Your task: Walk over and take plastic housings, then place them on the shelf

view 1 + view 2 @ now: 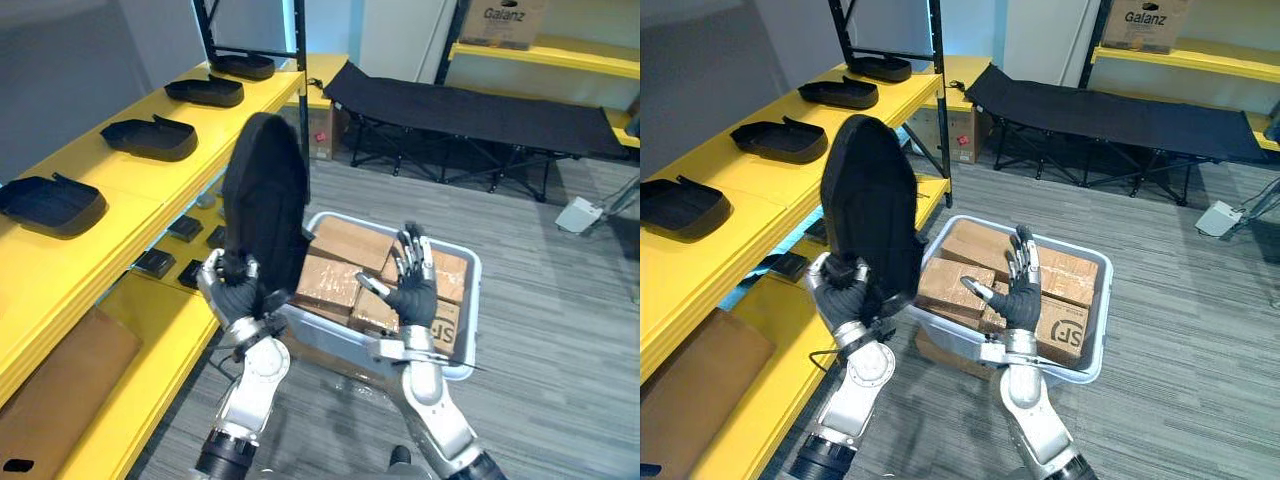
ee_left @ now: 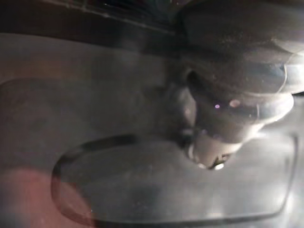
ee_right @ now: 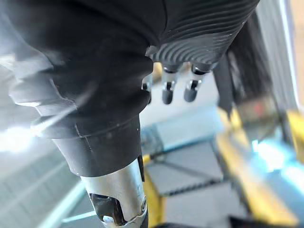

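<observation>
My left hand [image 1: 238, 283] is shut on the lower end of a black plastic housing [image 1: 266, 200], which stands upright above the left rim of a grey bin. The housing's dark surface [image 2: 142, 156] lies right against the hand in the left wrist view. My right hand [image 1: 411, 283] hovers open over the bin, palm toward the housing and apart from it, its fingers [image 3: 178, 90] straight. Several more black housings lie in a row on the yellow shelf [image 1: 150, 175] to the left, the nearest [image 1: 50, 203] at the left edge.
The grey bin [image 1: 470, 345] holds cardboard boxes [image 1: 345, 250]. A lower yellow shelf level carries small black parts [image 1: 185, 228] and a brown board [image 1: 55, 375]. A black folding cot [image 1: 470, 110] stands behind, and a white box [image 1: 578, 213] sits on the grey floor.
</observation>
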Motion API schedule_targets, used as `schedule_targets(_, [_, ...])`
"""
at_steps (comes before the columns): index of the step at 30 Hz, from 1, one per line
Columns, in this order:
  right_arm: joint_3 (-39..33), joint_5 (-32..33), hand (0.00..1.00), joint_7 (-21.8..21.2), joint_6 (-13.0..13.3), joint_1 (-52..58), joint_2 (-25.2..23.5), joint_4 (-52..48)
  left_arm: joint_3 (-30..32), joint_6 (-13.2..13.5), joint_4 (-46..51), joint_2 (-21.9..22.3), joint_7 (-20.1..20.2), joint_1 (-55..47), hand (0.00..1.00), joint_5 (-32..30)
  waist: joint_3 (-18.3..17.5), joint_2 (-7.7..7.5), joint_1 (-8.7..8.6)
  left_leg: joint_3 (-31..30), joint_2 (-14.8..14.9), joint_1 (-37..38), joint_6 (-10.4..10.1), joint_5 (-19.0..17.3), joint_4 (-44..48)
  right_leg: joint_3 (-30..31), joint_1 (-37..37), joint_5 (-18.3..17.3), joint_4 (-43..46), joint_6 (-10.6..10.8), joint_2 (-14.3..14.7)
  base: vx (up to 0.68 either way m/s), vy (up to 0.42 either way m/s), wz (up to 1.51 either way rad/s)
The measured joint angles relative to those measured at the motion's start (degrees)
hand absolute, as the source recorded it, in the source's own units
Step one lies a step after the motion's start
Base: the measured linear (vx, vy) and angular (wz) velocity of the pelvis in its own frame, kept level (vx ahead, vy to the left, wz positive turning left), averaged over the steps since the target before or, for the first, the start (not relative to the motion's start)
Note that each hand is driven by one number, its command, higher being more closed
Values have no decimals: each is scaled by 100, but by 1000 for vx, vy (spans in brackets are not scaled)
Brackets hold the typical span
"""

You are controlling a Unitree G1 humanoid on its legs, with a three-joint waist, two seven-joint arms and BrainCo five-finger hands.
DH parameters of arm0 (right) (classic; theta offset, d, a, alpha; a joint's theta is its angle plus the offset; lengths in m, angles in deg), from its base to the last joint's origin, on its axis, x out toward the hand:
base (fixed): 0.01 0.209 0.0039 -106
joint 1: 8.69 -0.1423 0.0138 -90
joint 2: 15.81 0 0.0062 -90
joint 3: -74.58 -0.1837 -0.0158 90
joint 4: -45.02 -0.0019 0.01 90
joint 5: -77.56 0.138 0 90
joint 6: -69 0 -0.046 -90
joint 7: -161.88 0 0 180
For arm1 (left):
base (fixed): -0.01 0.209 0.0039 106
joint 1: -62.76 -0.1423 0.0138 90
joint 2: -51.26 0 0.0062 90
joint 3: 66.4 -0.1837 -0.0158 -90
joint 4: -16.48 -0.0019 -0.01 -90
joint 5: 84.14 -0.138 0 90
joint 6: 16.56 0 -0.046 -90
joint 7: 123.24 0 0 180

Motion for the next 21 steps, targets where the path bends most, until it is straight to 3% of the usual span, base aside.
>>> schedule_targets(1, [-247,378,0,-409,7,316,6,-12,160,139,-83,-72,-105,-5,100,2,-40,-17,-6,71,0,-2,5,-18,0,54,-55,1,3,2,4,19,17,-18])
schedule_targets(2, [-364,497,0,-530,7,444,5,-12,224,226,-112,-97,-132,-16,100,2,-43,-18,-10,94,-1,-2,5,-25,0,81,-72,4,2,6,7,18,18,-19])
schedule_targets(6, [-1272,727,0,-869,-262,1083,-18,259,572,1152,-7,-71,-187,-422,100,294,-57,2,-122,182,-6,5,12,-104,13,156,-88,1,-22,11,7,3,17,-11])
schedule_targets(8, [-1544,690,0,-930,-331,1179,-25,605,597,1424,326,-44,-10,-752,100,497,-66,18,-160,217,-8,-3,12,-139,34,159,-87,2,-78,13,5,10,17,-9])
schedule_targets(11, [-1688,554,0,-1101,-334,1153,-4,843,610,1648,1126,54,679,-1324,100,819,-90,107,-144,90,-7,-149,33,-210,175,76,-60,18,-156,36,-11,14,6,15])
schedule_targets(13, [-1531,479,0,-1344,-333,853,23,986,757,1790,1594,73,1475,-1653,100,1265,-101,200,17,-150,-11,-238,39,-215,215,-176,71,28,-179,49,-30,35,2,53])
schedule_targets(15, [-1291,355,0,-1356,-331,454,100,1230,996,1794,1827,108,1823,-1837,100,1444,-115,232,134,-399,-11,-316,37,-213,265,-422,229,7,-208,45,-36,10,-6,67])
schedule_targets(18, [-883,44,0,-1368,-330,-351,291,1612,1607,1843,2160,108,2421,-2149,100,1843,-105,275,511,-911,-34,-575,36,-207,428,-945,442,-48,-224,55,-49,-13,7,89])
schedule_targets(19, [-695,46,0,-1417,-339,-642,345,1743,1866,1912,2258,109,2796,-2338,100,2149,-96,288,694,-1207,-75,-691,38,-204,513,-1224,591,-106,-217,93,-62,-20,8,86])
schedule_targets(21, [-558,44,0,-1456,-390,-875,377,1811,2070,1941,2406,117,3289,-2555,100,2468,-82,296,881,-1528,-140,-766,39,-206,584,-1515,766,-207,-176,115,-86,-11,3,89])
